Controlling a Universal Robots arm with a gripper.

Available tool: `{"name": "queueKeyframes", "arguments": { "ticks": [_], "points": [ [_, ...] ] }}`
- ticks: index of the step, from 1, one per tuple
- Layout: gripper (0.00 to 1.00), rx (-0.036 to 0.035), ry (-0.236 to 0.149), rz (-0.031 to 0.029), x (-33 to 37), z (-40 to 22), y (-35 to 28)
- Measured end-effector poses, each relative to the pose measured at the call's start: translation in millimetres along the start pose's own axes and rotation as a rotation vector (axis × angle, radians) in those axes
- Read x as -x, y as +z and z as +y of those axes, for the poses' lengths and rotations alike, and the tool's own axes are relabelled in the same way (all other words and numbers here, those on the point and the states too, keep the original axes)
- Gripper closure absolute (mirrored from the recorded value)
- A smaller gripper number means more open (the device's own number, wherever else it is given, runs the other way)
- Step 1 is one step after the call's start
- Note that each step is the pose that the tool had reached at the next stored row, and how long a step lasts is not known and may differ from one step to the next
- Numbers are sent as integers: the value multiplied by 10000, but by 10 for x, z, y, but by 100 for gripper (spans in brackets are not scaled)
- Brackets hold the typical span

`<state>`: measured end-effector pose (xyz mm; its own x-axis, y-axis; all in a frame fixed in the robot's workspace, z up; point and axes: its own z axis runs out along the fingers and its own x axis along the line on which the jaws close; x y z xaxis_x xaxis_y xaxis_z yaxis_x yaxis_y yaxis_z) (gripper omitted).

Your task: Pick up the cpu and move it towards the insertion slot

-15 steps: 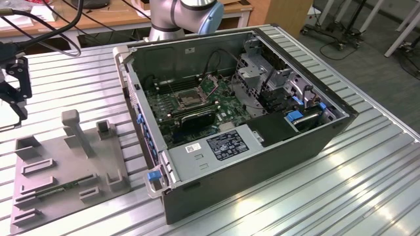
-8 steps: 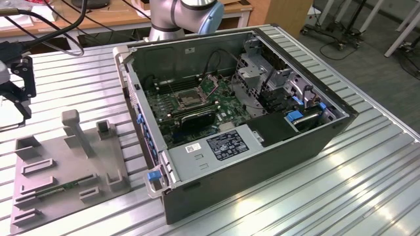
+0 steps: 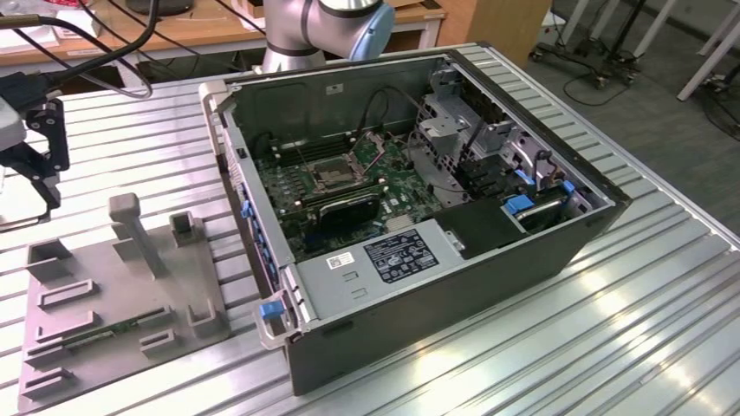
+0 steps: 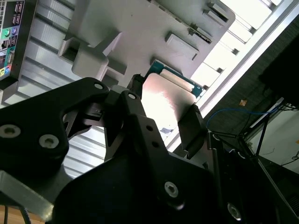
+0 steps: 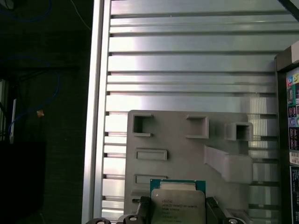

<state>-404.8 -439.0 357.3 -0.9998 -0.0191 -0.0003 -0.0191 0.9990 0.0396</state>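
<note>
The cpu (image 5: pixel 177 201) is a flat square chip with a silvery top and a green edge. My gripper (image 5: pixel 177 212) is shut on it, one black finger (image 5: pixel 143 211) at each side. In the second wrist view the cpu (image 4: pixel 164 95) glares white between the same fingers (image 4: pixel 190 122), held above the grey fixture plate (image 4: pixel 131 28). In the exterior view my gripper (image 3: pixel 37 178) hangs at the far left, over the table beside the plate (image 3: pixel 116 295). The insertion slot (image 3: pixel 329 176) is a square socket with a metal frame on the green board inside the open computer case (image 3: pixel 463 286).
The grey plate (image 5: pixel 187 154) carries raised holders and posts (image 3: pixel 130 230); a narrow green strip (image 3: pixel 110 329) lies in one. A black heatsink block (image 3: pixel 349 208) sits just in front of the socket. Cables and drive cages crowd the case. The ribbed metal table (image 3: pixel 601 347) ends close to the gripper.
</note>
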Motion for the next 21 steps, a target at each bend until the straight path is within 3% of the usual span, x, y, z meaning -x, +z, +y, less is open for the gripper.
{"name": "queueKeyframes", "arguments": {
  "ticks": [17, 21],
  "points": [
    [45, 0, -1, 0, 33, -1, -2],
    [45, 0, -1, 0, 33, 1, -36]
  ]
}}
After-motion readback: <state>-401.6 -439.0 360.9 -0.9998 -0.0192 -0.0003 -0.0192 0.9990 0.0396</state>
